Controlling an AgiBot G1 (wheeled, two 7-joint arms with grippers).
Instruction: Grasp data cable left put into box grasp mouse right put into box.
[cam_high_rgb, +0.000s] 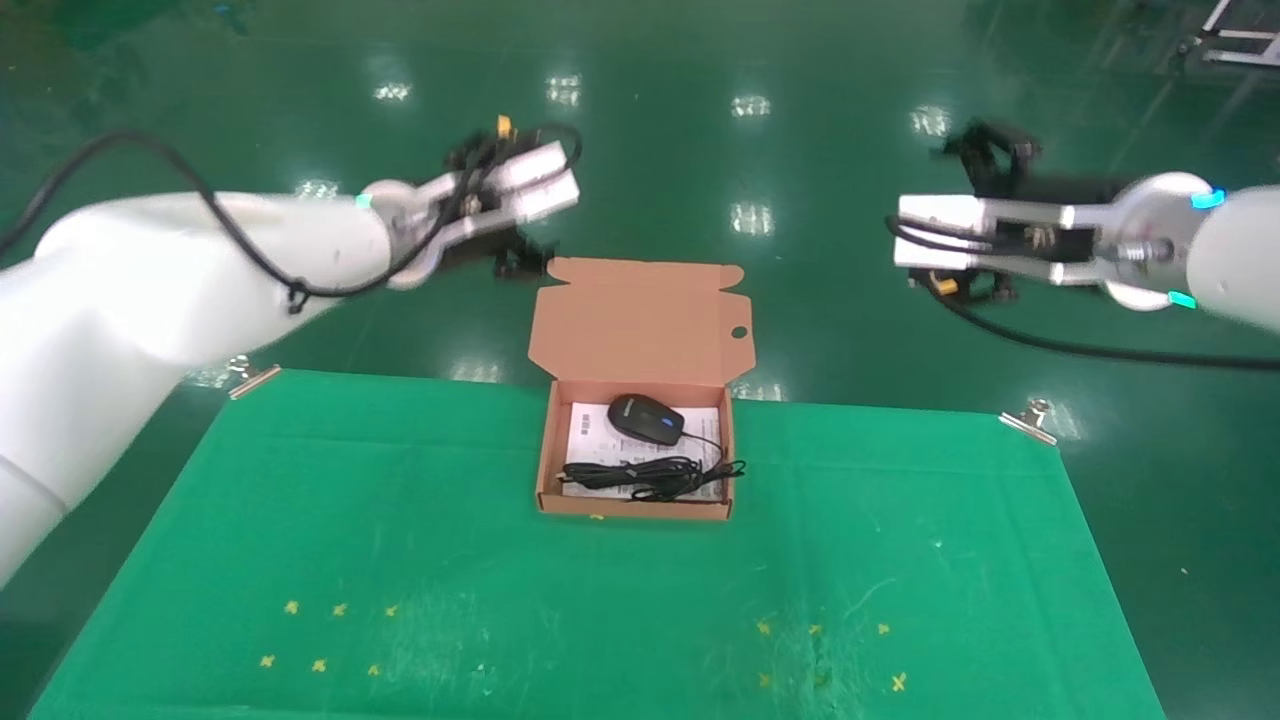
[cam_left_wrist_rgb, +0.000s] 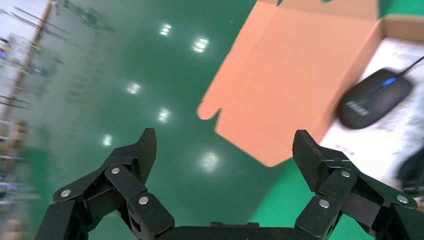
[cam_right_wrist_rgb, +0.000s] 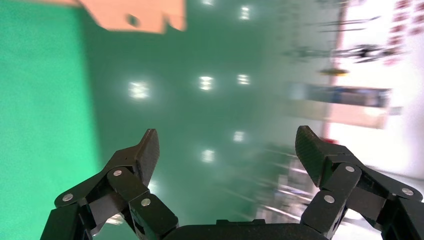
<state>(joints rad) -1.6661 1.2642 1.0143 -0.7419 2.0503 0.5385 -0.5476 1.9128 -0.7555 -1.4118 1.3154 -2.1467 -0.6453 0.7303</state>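
While both arms hang raised beyond the far edge of the table (cam_high_rgb: 400, 520), nothing is held. Green cloth covers the table, clipped at its far corners. The box (cam_high_rgb: 637, 505) sits mid-table near the far edge, lid flap (cam_high_rgb: 640, 315) standing open toward the floor side.

Left gripper (cam_left_wrist_rgb: 222, 150): fingers wide apart, empty, up and just left of the flap; its wrist view looks down past the flap onto the mouse. Right gripper (cam_right_wrist_rgb: 227, 147): fingers likewise apart, empty, well off to the right of the box, aimed out over the floor.

Inside the box, on the white leaflet (cam_high_rgb: 590, 425): the mouse (cam_high_rgb: 646, 419) at the far side, long axis slanting across the box. The data cable (cam_high_rgb: 655, 476) lies along the near wall, long axis left-right, one loop poking over the right wall.

Judgement: both items appear boxed, task looks done. The left gripper is nearer the box; any re-grasp would go down and toward the robot.
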